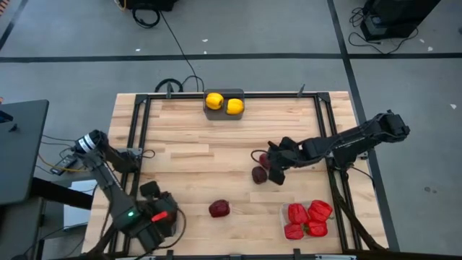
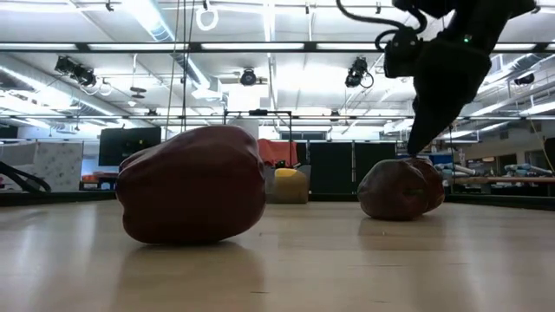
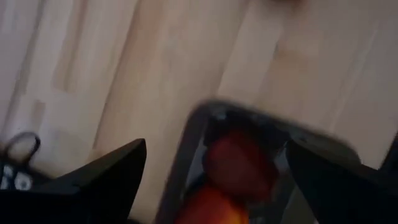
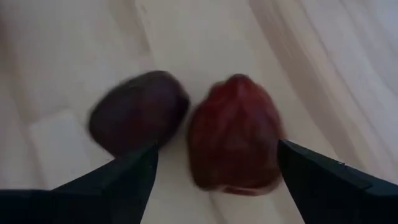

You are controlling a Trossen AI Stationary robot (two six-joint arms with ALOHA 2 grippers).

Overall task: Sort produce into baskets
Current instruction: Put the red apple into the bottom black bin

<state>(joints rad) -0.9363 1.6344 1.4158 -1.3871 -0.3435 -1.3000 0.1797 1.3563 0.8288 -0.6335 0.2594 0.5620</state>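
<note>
My right gripper (image 1: 276, 172) is open and low over two dark fruits at the table's right middle. In the right wrist view its fingers stand on either side of a red-maroon fruit (image 4: 233, 134), and a darker maroon fruit (image 4: 138, 112) lies next to it, beside one finger. My left gripper (image 1: 155, 217) is open at the near left, above a dark grey basket (image 3: 186, 143) that holds red-orange fruit (image 3: 239, 165). A third maroon fruit (image 1: 219, 209) rests on the table near the front.
A dark basket (image 1: 234, 94) with two yellow fruits (image 1: 224, 103) stands at the far edge. A clear basket (image 1: 285, 217) with several red peppers (image 1: 307, 220) stands at the near right. A black frame runs along the table's sides.
</note>
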